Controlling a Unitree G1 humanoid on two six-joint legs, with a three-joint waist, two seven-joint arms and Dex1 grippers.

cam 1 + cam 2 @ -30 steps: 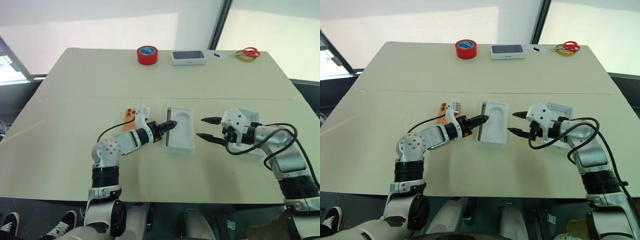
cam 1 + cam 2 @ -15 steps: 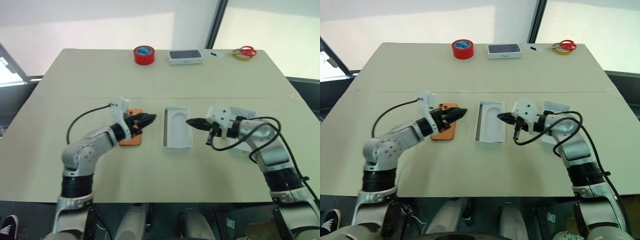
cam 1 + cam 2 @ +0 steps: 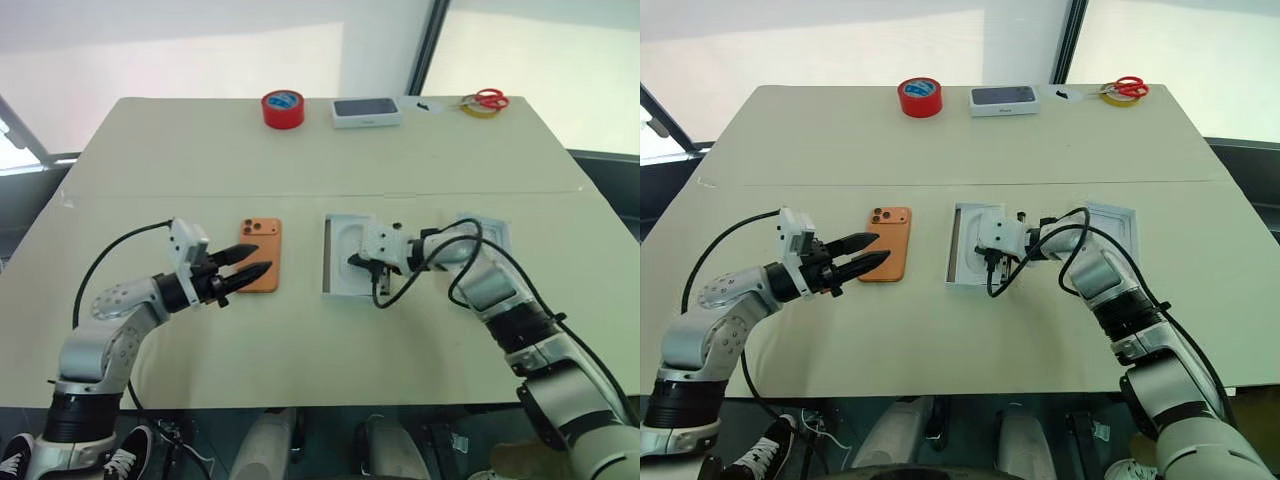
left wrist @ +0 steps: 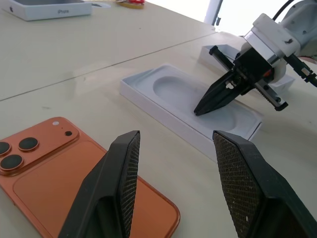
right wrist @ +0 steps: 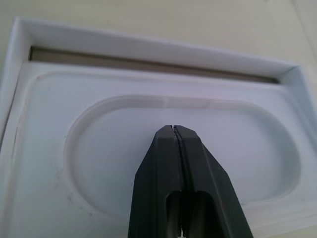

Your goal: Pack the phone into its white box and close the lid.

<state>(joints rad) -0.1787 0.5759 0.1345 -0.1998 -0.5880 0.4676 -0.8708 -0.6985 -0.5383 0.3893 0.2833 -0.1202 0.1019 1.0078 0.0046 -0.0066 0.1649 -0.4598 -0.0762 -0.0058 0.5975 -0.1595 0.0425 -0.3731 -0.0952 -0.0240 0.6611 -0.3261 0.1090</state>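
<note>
Phone [image 3: 261,240] flat on table [image 3: 180,160], camera side up, just left of white box [image 3: 327,262]. Left gripper [image 3: 252,270] released, jaws spread, hovering near phone's edge, prob. lining up a pick. Right gripper [image 4: 199,107] clenched on nothing, tips down in insert [image 5: 54,163] recess inside box, likely to press or shift insert. Lid [image 3: 1118,222] lying open-side up, right of box.

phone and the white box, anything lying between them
Nothing: between the phone and the white box there is bare table, seen in the left eye view.
</note>
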